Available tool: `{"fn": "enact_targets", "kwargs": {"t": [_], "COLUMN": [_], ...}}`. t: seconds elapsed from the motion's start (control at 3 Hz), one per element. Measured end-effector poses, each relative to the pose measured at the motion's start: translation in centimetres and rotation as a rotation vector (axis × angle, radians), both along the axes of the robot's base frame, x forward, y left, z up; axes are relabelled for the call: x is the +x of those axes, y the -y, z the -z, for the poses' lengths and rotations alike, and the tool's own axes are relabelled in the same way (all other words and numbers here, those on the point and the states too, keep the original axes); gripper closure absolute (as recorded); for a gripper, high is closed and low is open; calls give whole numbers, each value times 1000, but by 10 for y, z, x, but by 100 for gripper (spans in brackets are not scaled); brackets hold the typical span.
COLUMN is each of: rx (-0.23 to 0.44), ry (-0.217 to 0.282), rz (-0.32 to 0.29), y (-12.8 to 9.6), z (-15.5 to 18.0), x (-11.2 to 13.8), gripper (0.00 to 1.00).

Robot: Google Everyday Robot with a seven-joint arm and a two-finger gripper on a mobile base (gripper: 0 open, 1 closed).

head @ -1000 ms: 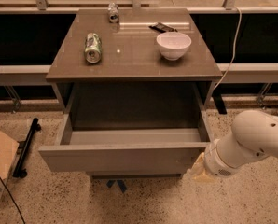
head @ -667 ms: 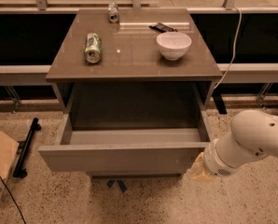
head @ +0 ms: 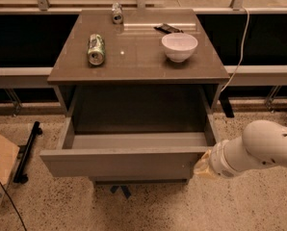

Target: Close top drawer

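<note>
Only the arm has shifted slightly since the earlier frames: the drawer stands as before. The top drawer (head: 124, 163) is pulled far out of the cabinet, its front panel well forward of the worktop (head: 134, 64) edge and its box open to view. The tool (head: 202, 166) sits at the end of the white arm (head: 259, 150), low on the right, at the right end of the drawer front; contact cannot be confirmed, nor whether the tool is apart or together. On the worktop lie a green can (head: 96, 48) on its side, a white bowl (head: 179, 46), a second can (head: 117, 13) at the rear and a flat dark item (head: 167, 29).
</note>
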State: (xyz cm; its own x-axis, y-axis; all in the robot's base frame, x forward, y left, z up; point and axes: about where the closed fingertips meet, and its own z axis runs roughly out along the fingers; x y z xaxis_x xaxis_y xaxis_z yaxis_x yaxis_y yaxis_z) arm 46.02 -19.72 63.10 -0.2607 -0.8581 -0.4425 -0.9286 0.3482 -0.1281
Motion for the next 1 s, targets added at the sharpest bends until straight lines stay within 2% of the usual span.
{"fn": "enact_targets", "kwargs": {"t": [0.33, 0.67, 1.0], "rx": [12, 37, 38], "ry": [31, 93, 96], "rz": [28, 81, 84], "y": [2, 7, 8], "z": [0, 0, 0], "x": [13, 45, 45], "gripper": [100, 100, 100]}}
